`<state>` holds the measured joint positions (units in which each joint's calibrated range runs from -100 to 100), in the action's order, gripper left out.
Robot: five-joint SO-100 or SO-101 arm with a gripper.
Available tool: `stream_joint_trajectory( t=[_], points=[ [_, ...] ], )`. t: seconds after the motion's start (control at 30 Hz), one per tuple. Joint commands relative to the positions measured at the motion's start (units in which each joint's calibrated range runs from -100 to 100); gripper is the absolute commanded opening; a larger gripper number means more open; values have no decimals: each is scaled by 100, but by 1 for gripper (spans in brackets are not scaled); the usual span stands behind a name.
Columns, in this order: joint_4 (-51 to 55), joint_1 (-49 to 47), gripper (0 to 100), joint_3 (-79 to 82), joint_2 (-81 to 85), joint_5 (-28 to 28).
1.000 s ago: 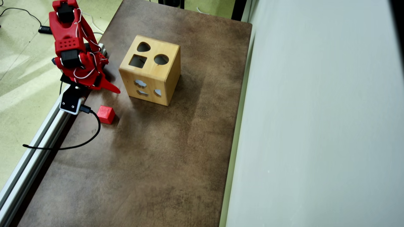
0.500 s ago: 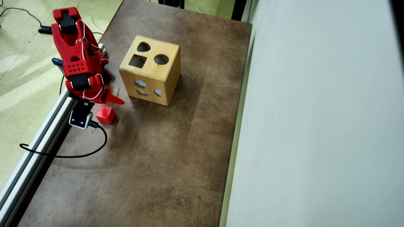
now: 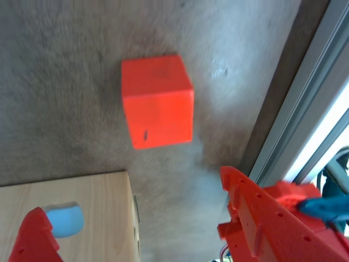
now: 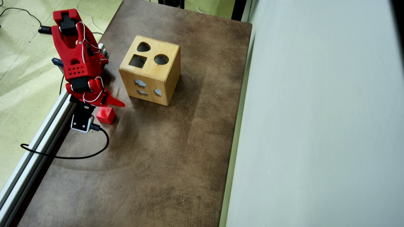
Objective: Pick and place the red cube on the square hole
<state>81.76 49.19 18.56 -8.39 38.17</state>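
On the brown table (image 4: 176, 151), near its left edge in the overhead view, the red cube (image 4: 105, 114) sits flat on the surface, free of any grip. Just above it in that view hangs the claw (image 4: 107, 105), its pointed red finger (image 4: 115, 102) reaching toward the right, past the cube's top edge. From the wrist view the cube (image 3: 157, 101) lies ahead of the claw (image 3: 133, 215), whose two red fingers stand wide apart at the bottom corners with nothing between them; the cube is clear of both.

To the right of the cube in the overhead view, and apart from it, stands the wooden box (image 4: 151, 70). Its top face carries three cut-outs: the square hole (image 4: 138, 61) at the left, a round hole (image 4: 161, 59) beside it at the right, and a heart-like hole (image 4: 143, 47) behind them. More shaped openings show on the box's front side. A corner of the box (image 3: 87, 215) also shows at the bottom of the wrist view, between the fingers.

A small white camera block (image 4: 81, 121) rides on the arm just left of the cube, with a black cable (image 4: 79, 155) curling away from it over the table. An aluminium rail (image 4: 34, 148) runs along the table's left edge.
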Motion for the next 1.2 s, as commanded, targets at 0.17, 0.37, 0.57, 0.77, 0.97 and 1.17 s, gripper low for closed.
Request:
stream_joint_trajectory(
  t=[0.17, 0.37, 0.57, 0.77, 0.97, 1.17],
  points=[
    [-476, 192, 46, -58, -6, 200],
    [-556, 125, 46, -93, -584, 190],
    [-1015, 118, 46, -49, -813, 190],
    [-1168, 103, 46, -49, -1093, 190],
    [-1119, -120, 46, -40, -1263, 171],
    [-1079, -142, 46, -40, -1254, 166]
  ],
)
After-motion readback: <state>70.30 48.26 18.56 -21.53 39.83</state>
